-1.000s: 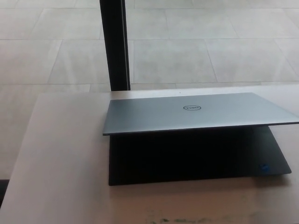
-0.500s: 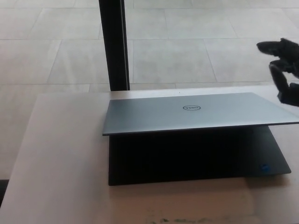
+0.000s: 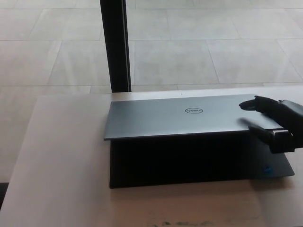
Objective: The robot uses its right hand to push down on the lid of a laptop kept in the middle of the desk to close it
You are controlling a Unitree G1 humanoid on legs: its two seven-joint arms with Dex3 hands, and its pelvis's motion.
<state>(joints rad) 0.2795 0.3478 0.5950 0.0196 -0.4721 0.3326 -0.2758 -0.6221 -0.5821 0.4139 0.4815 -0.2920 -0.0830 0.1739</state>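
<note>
A pale, smooth desk (image 3: pixel 61 156) is seen first on the left, with nothing lying on that side of it. Behind the desk a floor of big light tiles (image 3: pixel 189 47) is laid out, and a tall black post (image 3: pixel 115 45) is stood upright on it, just past the desk's far edge.

In the middle of the desk a laptop (image 3: pixel 189 142) is placed. Its lid (image 3: pixel 180 118) is flat, grey and smooth like metal (a small round badge (image 3: pixel 193 110) is printed on it). The lid is tipped far down but not shut; a dark gap is left under its front edge, and the black bottom part (image 3: pixel 189 163) is seen below.

At the right, the right hand (image 3: pixel 272 120) is reached in over the lid's right end. It is black and chunky, and its fingers (image 3: pixel 250 105) are spread apart with nothing held in them. The hand is blurred, so whether the lid is touched cannot be told.
</note>
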